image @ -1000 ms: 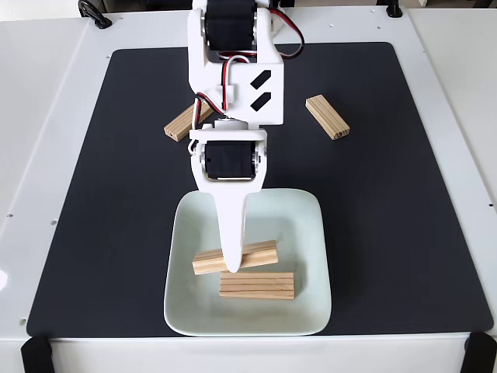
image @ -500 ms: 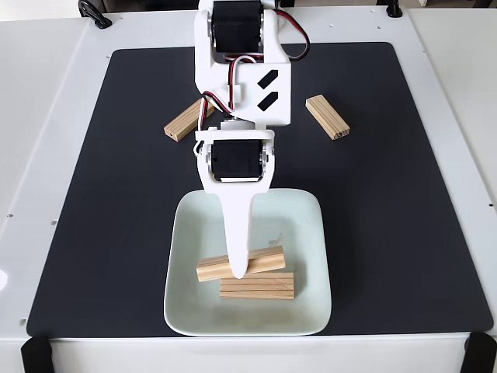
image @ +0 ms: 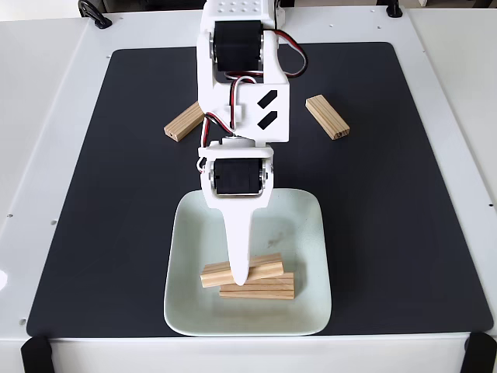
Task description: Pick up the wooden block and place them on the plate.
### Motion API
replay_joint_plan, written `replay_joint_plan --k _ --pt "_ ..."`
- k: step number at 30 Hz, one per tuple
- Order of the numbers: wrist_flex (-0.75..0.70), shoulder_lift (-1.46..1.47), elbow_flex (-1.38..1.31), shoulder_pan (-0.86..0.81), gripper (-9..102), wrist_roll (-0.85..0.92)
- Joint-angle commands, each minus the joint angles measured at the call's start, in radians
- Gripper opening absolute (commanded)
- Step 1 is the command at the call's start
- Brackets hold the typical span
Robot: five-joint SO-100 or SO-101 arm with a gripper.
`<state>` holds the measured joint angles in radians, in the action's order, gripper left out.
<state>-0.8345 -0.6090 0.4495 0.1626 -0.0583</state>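
In the fixed view the pale square plate [image: 299, 221] sits at the near edge of the black mat. One wooden block [image: 268, 291] lies flat in the plate's near half. A second wooden block [image: 264, 267] is held slightly tilted just behind it and overlaps its top edge. My gripper [image: 241, 277] points down from above and is shut on this second block, with its white finger [image: 239, 249] crossing the block's middle. Two more wooden blocks lie on the mat: one [image: 180, 123] at the left, partly behind the arm, and one [image: 327, 116] at the right.
The black mat [image: 404, 202] covers most of the white table [image: 46, 116]. The white arm with its servos [image: 241, 93] reaches from the far edge over the mat's middle. Black clamps sit at the near corners [image: 35, 356].
My gripper has carried the held block toward the plate's near edge. It now overlaps more of the block lying there than a second ago.
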Motion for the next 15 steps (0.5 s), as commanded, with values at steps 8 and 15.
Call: replay_joint_plan --k 8,15 --pt "0.020 -0.021 -0.046 0.002 0 -0.006" --pt "0.017 -0.021 -0.044 0.003 20 -0.005"
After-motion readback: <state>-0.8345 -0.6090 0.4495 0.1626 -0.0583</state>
